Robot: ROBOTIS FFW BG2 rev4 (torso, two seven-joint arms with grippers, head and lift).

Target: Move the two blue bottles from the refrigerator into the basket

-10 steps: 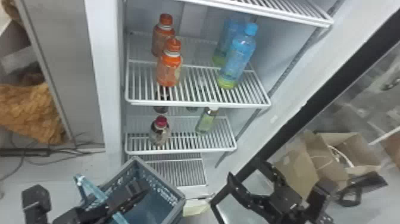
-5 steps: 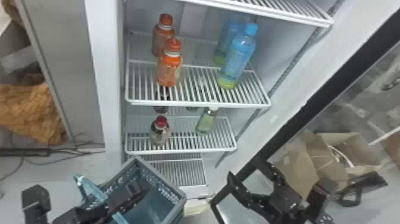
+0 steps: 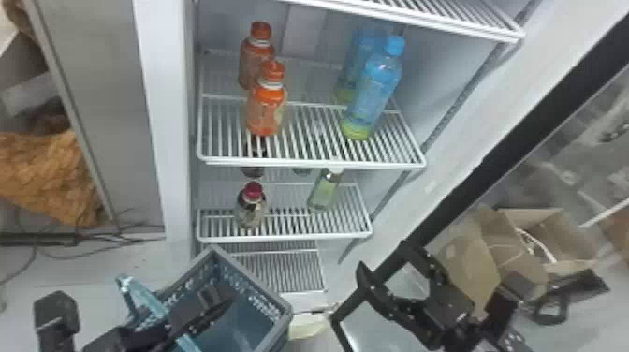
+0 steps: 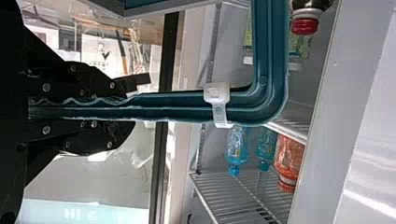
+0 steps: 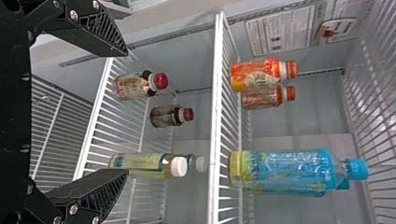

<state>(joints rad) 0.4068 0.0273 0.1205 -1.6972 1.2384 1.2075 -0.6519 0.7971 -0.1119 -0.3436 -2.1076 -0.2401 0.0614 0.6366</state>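
Observation:
My left gripper [image 3: 216, 303] is over the basket [image 3: 284, 312]; in the left wrist view the same gripper [image 4: 128, 109] is shut on the teal basket handle [image 4: 268, 77]. On the refrigerator's upper visible bottle shelf, a front blue bottle [image 3: 374, 89] stands upright, with a rear blue bottle [image 3: 352, 70] behind it. Below and to the right of that shelf is my right gripper [image 3: 384, 258]. In the right wrist view, the right gripper [image 5: 126, 112] stands open with nothing between its fingers, apart from the front blue bottle [image 5: 289, 169], which mostly covers the rear one.
Two orange bottles [image 3: 266, 105] share the blue bottles' shelf [image 3: 304, 164], on its left. The shelf below carries dark red-capped bottles [image 3: 252, 206] and a pale green bottle [image 3: 325, 189]. Another shelf [image 3: 468, 29] lies above. Cardboard boxes [image 3: 472, 253] are at the right.

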